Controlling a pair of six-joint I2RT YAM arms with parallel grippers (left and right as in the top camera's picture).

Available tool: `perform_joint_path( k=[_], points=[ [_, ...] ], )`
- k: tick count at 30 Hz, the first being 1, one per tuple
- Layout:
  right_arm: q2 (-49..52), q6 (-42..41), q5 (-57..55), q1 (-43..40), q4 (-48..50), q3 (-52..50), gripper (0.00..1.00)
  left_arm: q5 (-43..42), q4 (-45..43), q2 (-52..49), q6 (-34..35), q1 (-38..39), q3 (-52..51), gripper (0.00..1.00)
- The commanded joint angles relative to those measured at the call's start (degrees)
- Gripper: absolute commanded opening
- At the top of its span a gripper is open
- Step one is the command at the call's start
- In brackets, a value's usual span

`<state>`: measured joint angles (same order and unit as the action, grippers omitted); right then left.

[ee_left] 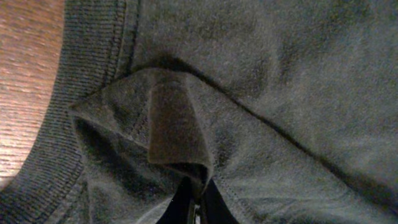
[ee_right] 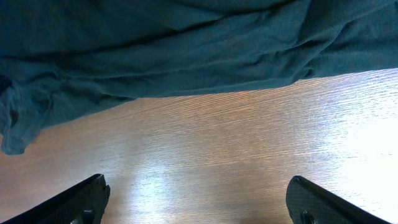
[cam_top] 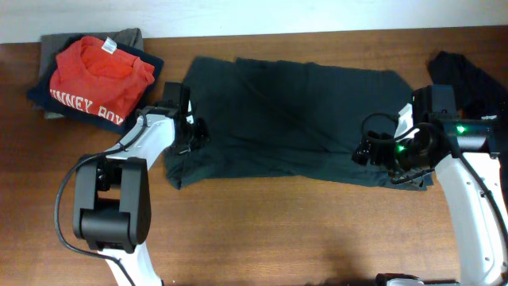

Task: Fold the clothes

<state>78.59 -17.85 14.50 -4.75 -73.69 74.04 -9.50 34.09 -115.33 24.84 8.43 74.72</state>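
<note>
Dark T-shirt (cam_top: 294,119) spread flat across bench (cam_top: 278,230). Left gripper (ee_left: 198,202) pinches fabric fold near ribbed edge. Right gripper (ee_right: 196,205) gapes wide, empty, above bare wood just beside hem. Step looks like grasping for fold; next, right needs hold on hem.

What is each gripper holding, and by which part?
The left gripper pinches a raised fold of the dark shirt beside its ribbed edge; the right gripper is open, holding nothing.

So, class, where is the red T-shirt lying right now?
Overhead view: the red T-shirt lies at the table's far left, atop a folded pile, just left of the spread dark shirt and the left tool.
</note>
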Motion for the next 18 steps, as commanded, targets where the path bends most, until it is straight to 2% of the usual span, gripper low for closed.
perform_joint_path(
  k=[1, 7, 18],
  points=[
    [0.2, -0.2, -0.1, 0.6, -0.1, 0.0, 0.95, -1.5, 2.8, -2.0, -0.3, -0.1, 2.0, 0.01],
    [0.2, -0.2, -0.1, 0.6, -0.1, 0.0, 0.96, -1.7, 8.7, -2.0, -0.3, -0.1, 7.3, 0.01],
    [0.2, 0.9, -0.2, 0.6, 0.0, 0.0, 0.96, -1.7, 11.4, -2.0, -0.3, -0.1, 13.0, 0.01]
  ],
)
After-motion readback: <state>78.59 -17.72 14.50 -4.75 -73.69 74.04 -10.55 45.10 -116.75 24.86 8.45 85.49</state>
